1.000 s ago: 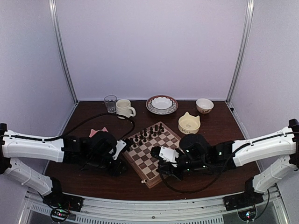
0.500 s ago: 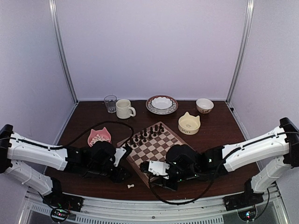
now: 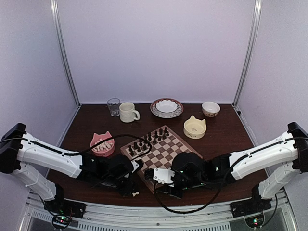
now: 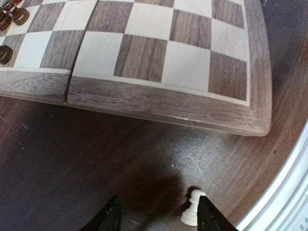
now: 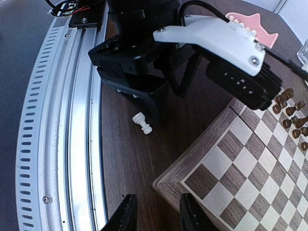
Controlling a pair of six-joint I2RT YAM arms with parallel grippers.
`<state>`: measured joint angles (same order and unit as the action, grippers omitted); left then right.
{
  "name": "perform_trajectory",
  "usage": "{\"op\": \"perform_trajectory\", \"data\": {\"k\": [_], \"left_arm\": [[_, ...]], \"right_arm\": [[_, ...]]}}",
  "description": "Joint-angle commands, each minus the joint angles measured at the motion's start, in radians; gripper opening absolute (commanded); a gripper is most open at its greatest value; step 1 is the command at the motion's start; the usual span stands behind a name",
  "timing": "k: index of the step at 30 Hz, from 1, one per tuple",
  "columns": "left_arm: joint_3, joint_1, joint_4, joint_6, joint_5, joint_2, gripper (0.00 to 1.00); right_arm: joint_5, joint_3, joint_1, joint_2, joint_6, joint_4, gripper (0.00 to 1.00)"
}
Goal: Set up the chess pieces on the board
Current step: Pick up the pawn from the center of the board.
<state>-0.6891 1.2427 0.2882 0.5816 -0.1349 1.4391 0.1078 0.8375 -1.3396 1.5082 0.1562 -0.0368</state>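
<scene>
The board (image 3: 169, 153) lies mid-table with dark pieces (image 3: 149, 139) on its far corner squares. One cream-white chess piece, a pawn (image 4: 192, 210), lies on its side on the dark tabletop off the board's near corner. My left gripper (image 4: 159, 220) is open and straddles the pawn, which sits right beside the right finger (image 4: 208, 216). The pawn (image 5: 143, 122) also shows in the right wrist view, under the left gripper's black body. My right gripper (image 5: 158, 214) is open and empty, held above the table by the board's near corner (image 5: 168, 185). More cream pieces fill a pink bowl (image 3: 102, 144).
Along the back stand a glass (image 3: 113, 106), a mug (image 3: 128, 111), a patterned plate holding a white bowl (image 3: 166, 108) and a small bowl (image 3: 211, 109). A yellow cat-shaped bowl (image 3: 194, 127) sits right of the board. A metal rail (image 5: 62, 144) runs close along the table's near edge.
The left arm has swung right and toward the near edge, down over the fallen pawn, and its jaws have widened. The pink bowl is now uncovered. The right gripper moved left along the board's near corner.
</scene>
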Motion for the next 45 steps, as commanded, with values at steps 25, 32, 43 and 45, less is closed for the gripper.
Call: {"op": "perform_trajectory", "data": {"k": [25,32,43,45], "left_arm": [[0.010,0.026,-0.074,-0.108,0.116,0.077,0.57],[0.002,0.040,-0.037,-0.114,0.129,0.084,0.47],[-0.019,0.108,0.011,-0.133,0.004,0.115,0.40],[-0.028,0.127,0.024,-0.131,-0.037,0.133,0.37]], "right_arm": [[-0.126,-0.090,0.002,-0.138,0.009,0.099,0.34],[-0.138,-0.096,0.002,-0.148,0.005,0.105,0.33],[-0.169,-0.131,0.008,-0.191,0.002,0.146,0.30],[-0.168,-0.131,0.008,-0.193,0.003,0.145,0.29]]}}
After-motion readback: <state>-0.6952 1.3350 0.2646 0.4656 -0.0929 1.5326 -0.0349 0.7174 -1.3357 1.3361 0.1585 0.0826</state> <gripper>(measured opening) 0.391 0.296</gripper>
